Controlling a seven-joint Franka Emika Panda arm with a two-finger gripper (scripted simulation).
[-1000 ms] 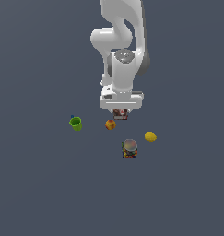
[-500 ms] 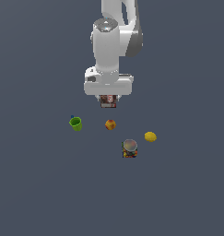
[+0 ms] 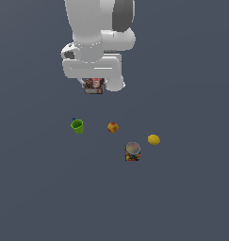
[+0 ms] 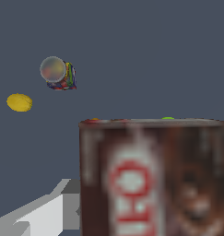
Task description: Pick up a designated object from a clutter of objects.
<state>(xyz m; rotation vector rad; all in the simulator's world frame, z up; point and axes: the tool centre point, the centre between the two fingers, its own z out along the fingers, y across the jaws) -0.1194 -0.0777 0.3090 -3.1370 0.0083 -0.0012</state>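
The dark red-brown box (image 3: 94,86) with red and white printing hangs under the white hand, high above the floor. My gripper (image 3: 94,88) is shut on it; the fingers are mostly hidden by the hand and the box. In the wrist view the box (image 4: 152,177) fills the near field, blurred. On the floor below lie the green cup (image 3: 77,126), the red-yellow apple (image 3: 113,127), the yellow lemon (image 3: 153,140) and the silver-topped can (image 3: 132,151). The can (image 4: 58,73) and lemon (image 4: 19,102) also show in the wrist view.
A flat dark grey floor (image 3: 191,197) lies all around the four items. The white arm (image 3: 99,28) rises out of the exterior view's top.
The arm has risen with the box in its grip, from just above the apple to well above the floor. The cup, apple, lemon and can have not moved.
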